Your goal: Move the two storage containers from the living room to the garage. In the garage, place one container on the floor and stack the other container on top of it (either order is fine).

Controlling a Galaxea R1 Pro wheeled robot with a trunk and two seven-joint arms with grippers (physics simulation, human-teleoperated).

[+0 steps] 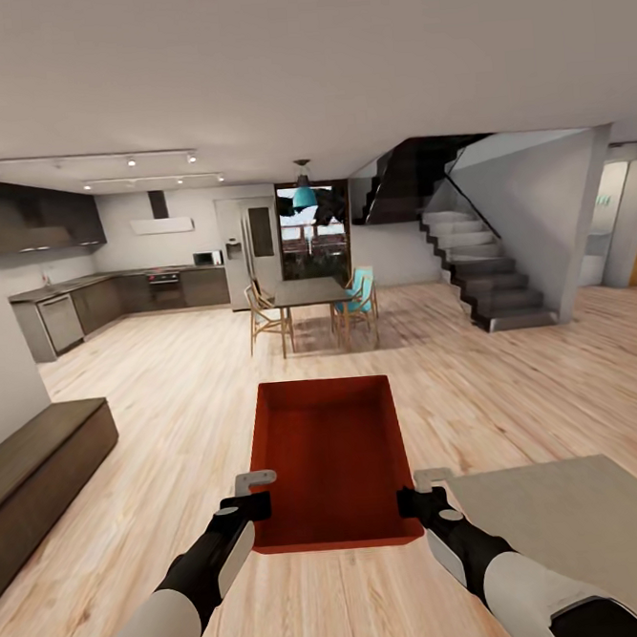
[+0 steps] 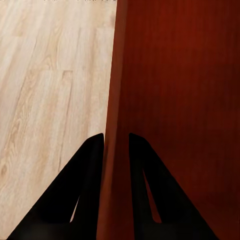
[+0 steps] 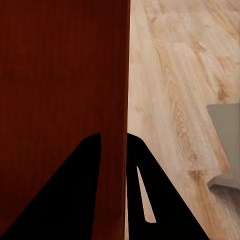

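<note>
Open wood floor (image 1: 171, 388) ahead; dining table (image 1: 309, 295) and chairs straight on, stairs (image 1: 483, 272) right, dark bench (image 1: 39, 475) left. Orange-red container (image 1: 331, 456) carried level in front, left gripper (image 2: 116, 145) and right gripper (image 3: 113, 145) each clamped over a side wall, both arms reaching forward.

an orange-red storage container (image 1: 331, 456) is held above the light wood-plank floor (image 1: 171, 388), the left gripper (image 1: 253, 505) clamped on its left wall and the right gripper (image 1: 412, 498) on its right. ahead stand a dining table (image 1: 309, 293) with chairs, a kitchen and a staircase (image 1: 482, 267).
</note>
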